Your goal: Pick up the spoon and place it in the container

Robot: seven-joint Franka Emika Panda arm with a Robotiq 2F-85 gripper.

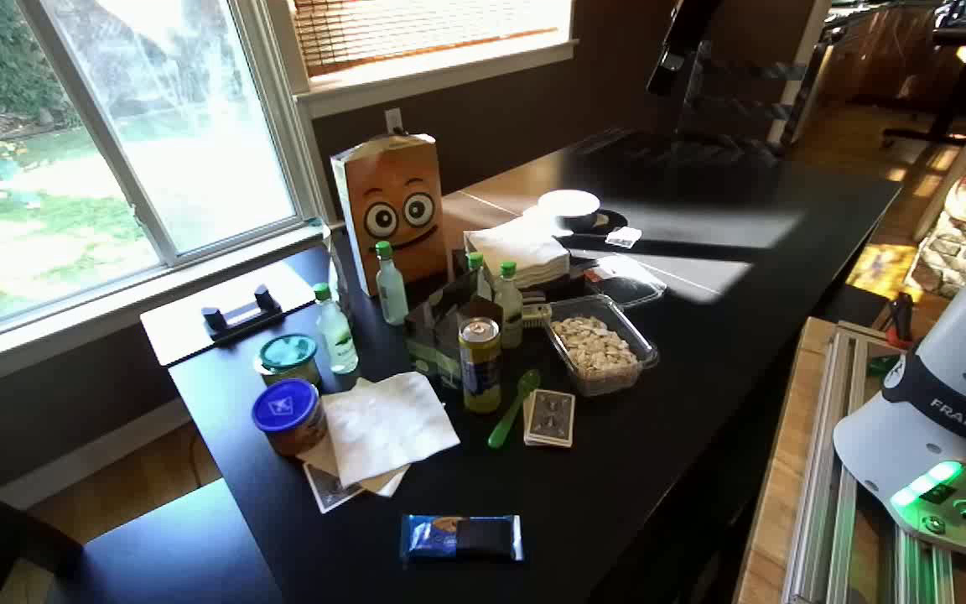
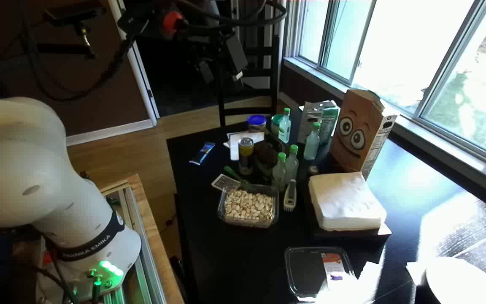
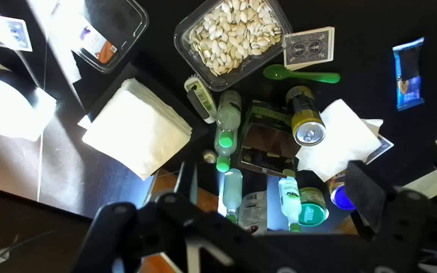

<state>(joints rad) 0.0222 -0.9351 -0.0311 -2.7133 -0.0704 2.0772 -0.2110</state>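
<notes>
In the wrist view, the gripper has its two fingers spread wide. Beyond them, the spoon lies on the black table; it is green and smooth, and its oval bowl is toward the container. This container is a shallow tub of clear plastic with rounded corners, and it holds many pale, flat seeds. Just beside the spoon are a deck of cards, with ornamental backs, and a yellow and dark metal can, whose print I cannot read. Near the can stand a dark carton and four translucent bottles with green caps. On the teal lid there are letters, but too blurred for reading. In an exterior view, the blue lid bears a white diamond mark, and the orange cardboard box shows a printed face with big round eyes. In an exterior view also, the dark band around the white arm reads "FRANKA EMIKA".
</notes>
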